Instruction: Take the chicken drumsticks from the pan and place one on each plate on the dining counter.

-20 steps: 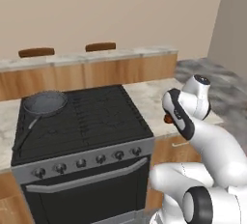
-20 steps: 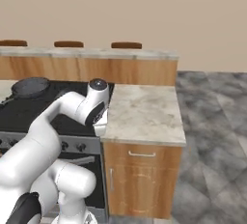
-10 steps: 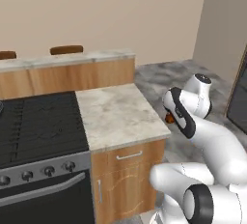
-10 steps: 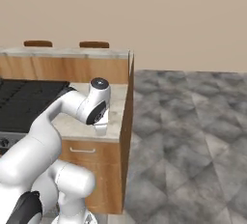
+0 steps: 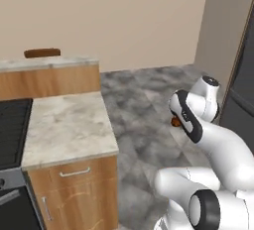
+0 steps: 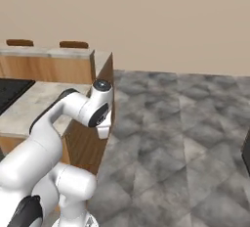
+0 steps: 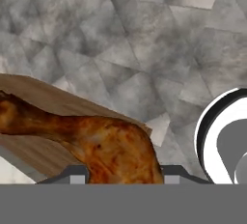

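My gripper (image 7: 123,177) is shut on a chicken drumstick (image 7: 111,146), a glossy reddish-brown piece that lies across the lower half of the hand view. In the left base view a small orange bit of the drumstick (image 5: 174,122) peeks out under the hand, where the gripper (image 5: 176,120) hangs over the grey floor. From the right base view the gripper (image 6: 103,132) sits beside the end of the wood-sided cabinet. The dining counter (image 5: 49,63) runs along the back left, and its stone top (image 6: 49,52) shows far left. The pan and the plates are out of view.
A stone-topped counter with a silver-handled drawer (image 5: 64,125) stands left of the arm, next to the black stove (image 5: 10,130). Brown chair backs (image 6: 73,44) rise behind the dining counter. A tall dark appliance (image 5: 243,75) is at the right. Grey tiled floor (image 6: 185,123) stretches ahead.
The whole picture has slid left: the base has turned right, so the pan left the views and open floor came in. The arm keeps its pose, holding the drumstick.
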